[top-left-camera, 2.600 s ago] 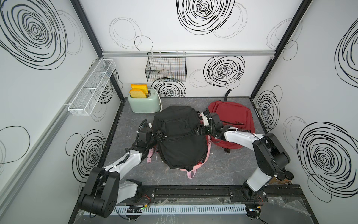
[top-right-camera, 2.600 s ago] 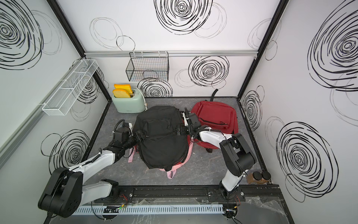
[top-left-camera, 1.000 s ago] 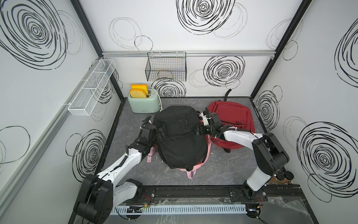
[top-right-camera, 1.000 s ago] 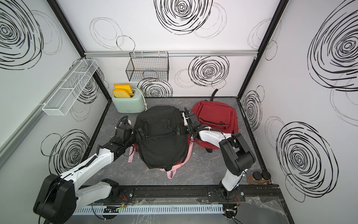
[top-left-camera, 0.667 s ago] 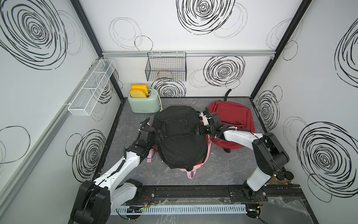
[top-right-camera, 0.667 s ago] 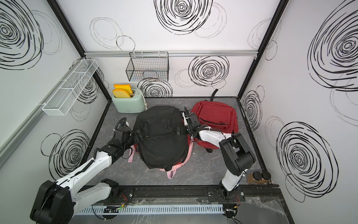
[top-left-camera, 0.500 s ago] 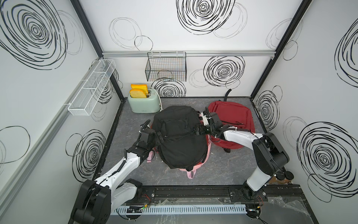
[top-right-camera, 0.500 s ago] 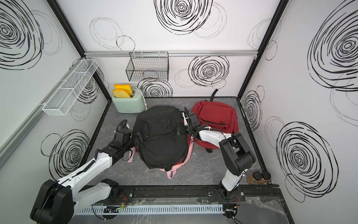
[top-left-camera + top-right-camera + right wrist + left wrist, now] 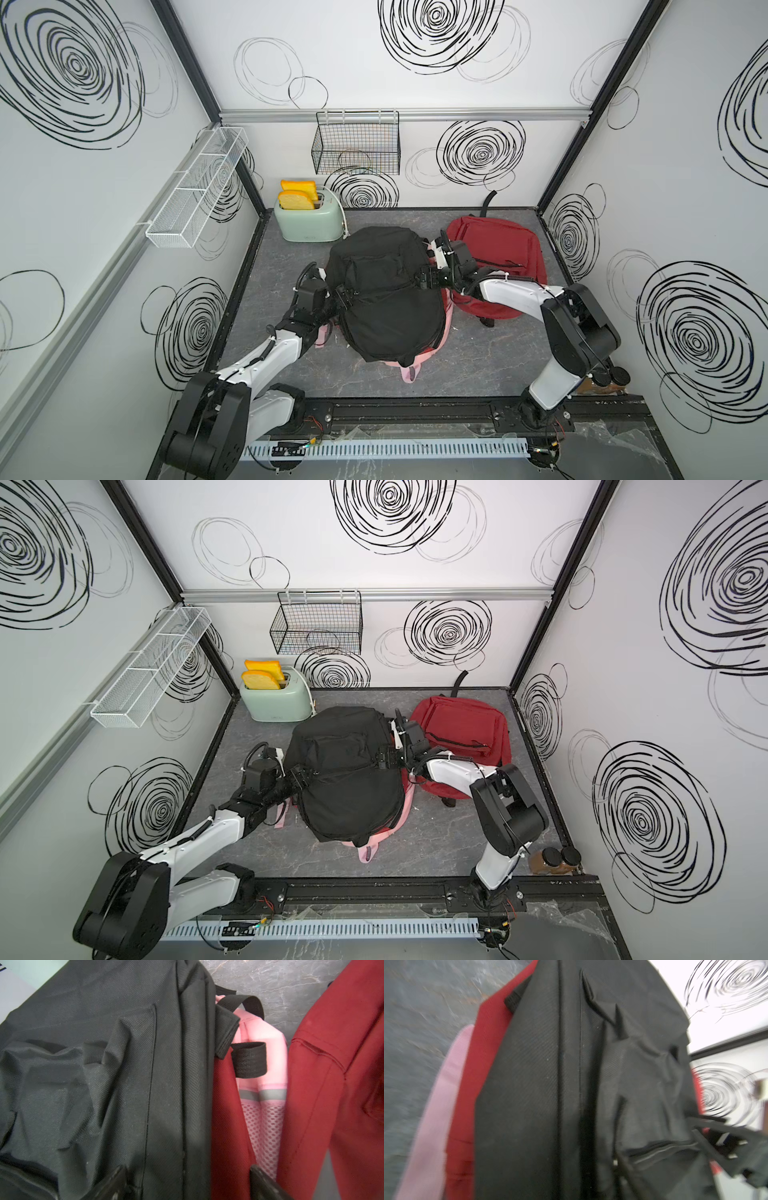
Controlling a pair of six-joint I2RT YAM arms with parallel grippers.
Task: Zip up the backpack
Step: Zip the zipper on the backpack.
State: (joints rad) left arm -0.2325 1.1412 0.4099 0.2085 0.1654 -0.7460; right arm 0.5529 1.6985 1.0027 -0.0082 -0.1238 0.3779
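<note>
Top views both show the grey table [image 9: 478, 365] crowded. The black backpack [image 9: 386, 299], which I take to be the one to zip since both grippers are at it, lies near the middle, heaped on a pink backpack [image 9: 409, 372] and a layer of red fabric [image 9: 224, 1105]. A red backpack [image 9: 503, 245] sits just beside it on the right arm's side, and a mint toaster [image 9: 309, 222] stands near its far end on the left arm's side. That heap is your first worry: a tug along the zip could slide the black bag over the loose layers beneath instead of moving the slider, so you need one side held firm. The left gripper [image 9: 343, 297] is pressed against the bag's left flank and the right gripper [image 9: 424, 278] against its right flank. In the right wrist view the right fingers [image 9: 116, 1182] stand wide apart, astride the black edge and the red fabric; closing there could pinch both layers and drag the wrong bag along. The left jaws are apart, though no finger shows plainly in that arm's blurred wrist view. That view does catch a zipper [image 9: 660, 1150] under puckered cloth, and I see no pull tab anywhere. You may therefore clamp loose fabric instead of the tab, or run the slider into a fold and jam it.
</note>
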